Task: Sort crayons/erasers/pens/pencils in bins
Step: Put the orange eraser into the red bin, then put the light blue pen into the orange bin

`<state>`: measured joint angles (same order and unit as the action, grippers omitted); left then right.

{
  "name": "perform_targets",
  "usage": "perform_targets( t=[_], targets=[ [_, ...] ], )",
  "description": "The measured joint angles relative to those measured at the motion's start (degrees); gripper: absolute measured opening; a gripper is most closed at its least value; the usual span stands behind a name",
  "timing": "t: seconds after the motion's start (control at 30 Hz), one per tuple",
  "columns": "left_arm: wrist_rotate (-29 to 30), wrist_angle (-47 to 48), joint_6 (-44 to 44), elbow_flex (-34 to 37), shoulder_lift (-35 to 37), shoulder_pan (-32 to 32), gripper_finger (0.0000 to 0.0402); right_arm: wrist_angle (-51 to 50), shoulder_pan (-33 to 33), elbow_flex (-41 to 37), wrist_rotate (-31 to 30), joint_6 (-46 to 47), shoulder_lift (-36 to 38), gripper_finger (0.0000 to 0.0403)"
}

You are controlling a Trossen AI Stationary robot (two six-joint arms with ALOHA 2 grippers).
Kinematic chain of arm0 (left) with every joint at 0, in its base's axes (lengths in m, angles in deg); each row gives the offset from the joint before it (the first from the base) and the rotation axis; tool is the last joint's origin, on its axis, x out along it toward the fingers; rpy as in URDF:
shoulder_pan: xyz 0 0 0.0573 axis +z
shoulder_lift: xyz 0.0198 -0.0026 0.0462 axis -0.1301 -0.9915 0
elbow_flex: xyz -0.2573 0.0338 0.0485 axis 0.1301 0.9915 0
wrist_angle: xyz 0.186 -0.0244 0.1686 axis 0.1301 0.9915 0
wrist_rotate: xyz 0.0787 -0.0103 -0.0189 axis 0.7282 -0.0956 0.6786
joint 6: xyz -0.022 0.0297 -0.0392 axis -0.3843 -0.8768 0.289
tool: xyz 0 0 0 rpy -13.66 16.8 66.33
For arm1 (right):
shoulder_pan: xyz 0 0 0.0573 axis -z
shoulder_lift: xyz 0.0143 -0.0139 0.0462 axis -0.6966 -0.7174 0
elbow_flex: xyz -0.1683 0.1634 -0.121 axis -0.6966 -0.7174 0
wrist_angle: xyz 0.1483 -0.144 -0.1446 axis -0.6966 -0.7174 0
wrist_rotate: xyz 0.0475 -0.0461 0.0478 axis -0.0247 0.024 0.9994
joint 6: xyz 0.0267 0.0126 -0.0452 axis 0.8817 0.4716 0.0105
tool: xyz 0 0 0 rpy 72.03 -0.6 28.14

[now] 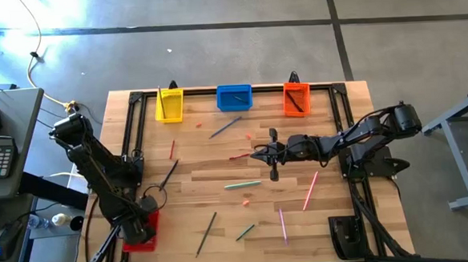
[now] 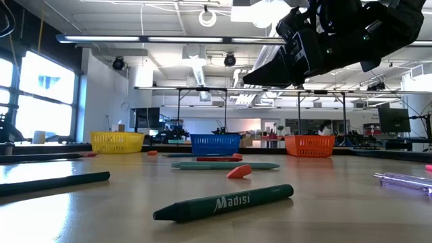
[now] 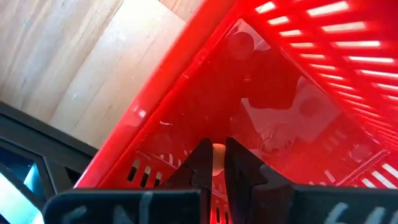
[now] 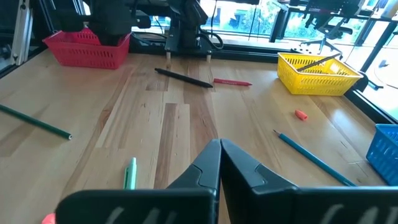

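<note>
Most of the sorting was still ahead: sticks and erasers (image 1: 246, 201) lay scattered on the tabletop (image 1: 197, 185), with only a few pieces in the yellow bin, blue bin and orange bin (image 1: 296, 99). My left hand (image 3: 217, 163) hung over the red bin (image 3: 298, 93), fingers pressed on a small pale lump only the left wrist view showed; what it was I could not tell. My right hand (image 1: 272, 155) hovered pressed together, empty, mid-table.

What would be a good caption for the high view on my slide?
Left gripper shut over the red plastic bin; right gripper shut mid-table above scattered pens and pencils on the wooden table.
</note>
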<state>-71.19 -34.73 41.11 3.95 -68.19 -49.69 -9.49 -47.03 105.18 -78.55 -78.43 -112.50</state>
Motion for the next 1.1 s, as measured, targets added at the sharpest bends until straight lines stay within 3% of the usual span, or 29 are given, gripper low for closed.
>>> perform_targets(
  t=[0.13, 0.53, 0.9, 1.1],
  targets=[
    [0.0, 0.0, 0.1, 0.0, 0.0, 0.0, 0.0014, 0.0, 0.0, 0.0, 0.0, 0.0, 0.0, 0.0002],
    [-3.0, 0.2, -1.5, -0.5, 0.0, 0.1, 0.0095, -0.1, 0.0, 0.0, 0.0, 0.0, 0.0, 0.0002],
    [-13.0, 10.7, -15.7, -10.1, 0.0, 2.0, 0.0105, 0.1, 0.0, 0.0, 0.0, 0.0, 0.0, 0.0002],
    [-5.7, 4.9, -27.0, -13.1, 0.3, 2.8, 0.0083, 0.3, 0.0, 0.0, 0.0, 0.0, 0.0, 0.0002]
  ],
)
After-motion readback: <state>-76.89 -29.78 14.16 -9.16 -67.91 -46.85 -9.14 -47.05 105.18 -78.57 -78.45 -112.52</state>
